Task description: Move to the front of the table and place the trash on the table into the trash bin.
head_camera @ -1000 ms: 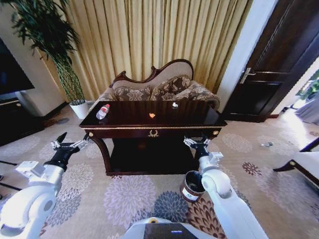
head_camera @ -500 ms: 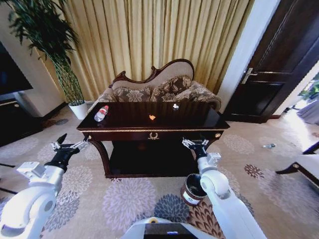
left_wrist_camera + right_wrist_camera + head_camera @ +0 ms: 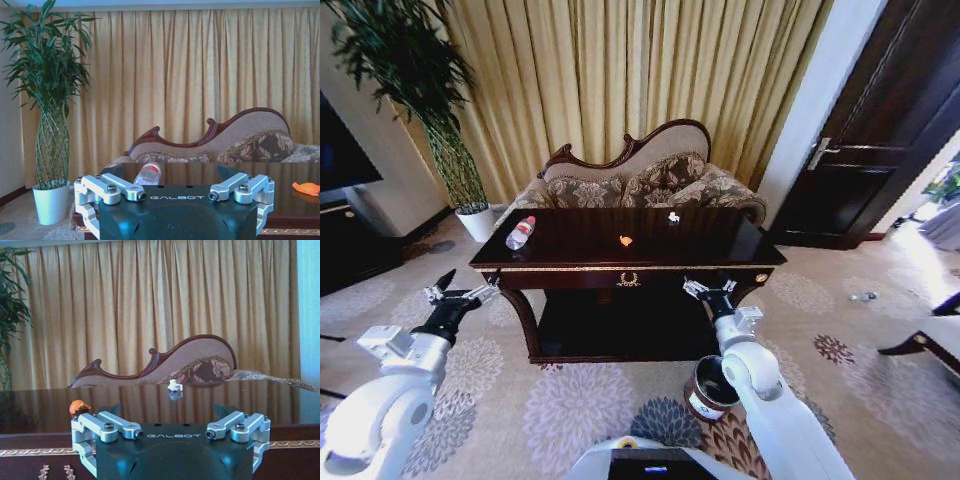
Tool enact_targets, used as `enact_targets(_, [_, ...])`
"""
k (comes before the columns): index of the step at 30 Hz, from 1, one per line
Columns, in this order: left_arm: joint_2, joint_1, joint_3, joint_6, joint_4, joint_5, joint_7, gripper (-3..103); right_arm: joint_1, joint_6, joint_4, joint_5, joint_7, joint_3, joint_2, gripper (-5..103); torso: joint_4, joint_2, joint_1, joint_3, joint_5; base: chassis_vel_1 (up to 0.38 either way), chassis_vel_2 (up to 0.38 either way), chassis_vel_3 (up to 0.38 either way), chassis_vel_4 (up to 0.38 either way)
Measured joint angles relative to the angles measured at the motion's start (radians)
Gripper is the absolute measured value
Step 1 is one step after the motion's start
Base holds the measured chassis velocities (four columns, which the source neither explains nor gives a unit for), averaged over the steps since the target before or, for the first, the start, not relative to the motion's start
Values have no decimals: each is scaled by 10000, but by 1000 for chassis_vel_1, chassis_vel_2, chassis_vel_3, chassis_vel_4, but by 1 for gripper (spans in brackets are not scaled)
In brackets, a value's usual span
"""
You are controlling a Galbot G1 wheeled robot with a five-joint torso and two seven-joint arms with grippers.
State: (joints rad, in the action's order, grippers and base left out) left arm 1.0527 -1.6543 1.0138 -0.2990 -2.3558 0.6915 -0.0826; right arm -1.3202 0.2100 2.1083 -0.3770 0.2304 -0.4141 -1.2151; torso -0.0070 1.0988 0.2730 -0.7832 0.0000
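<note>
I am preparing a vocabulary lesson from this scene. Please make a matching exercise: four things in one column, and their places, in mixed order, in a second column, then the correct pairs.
Things:
1. bottle
2. orange scrap
3. white scrap
4. trash bin

Places:
A. on the carpet, beside the right arm
B. near the table's middle
C. at the table's left end
D. toward the table's far edge, nearer the sofa

Pairs: 1-C, 2-B, 3-D, 4-A

The whole head view shifts: the table [image 3: 627, 262] now looms larger and nearer, its front edge closer to both sets of open, unchanged jaws.
</note>
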Motion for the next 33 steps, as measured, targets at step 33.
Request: enact_targets(33, [3, 37, -84, -14, 146, -40, 157, 100, 38, 113, -115, 206, -247, -137, -90, 100, 0, 0, 1, 0, 0, -81, 79, 81, -76])
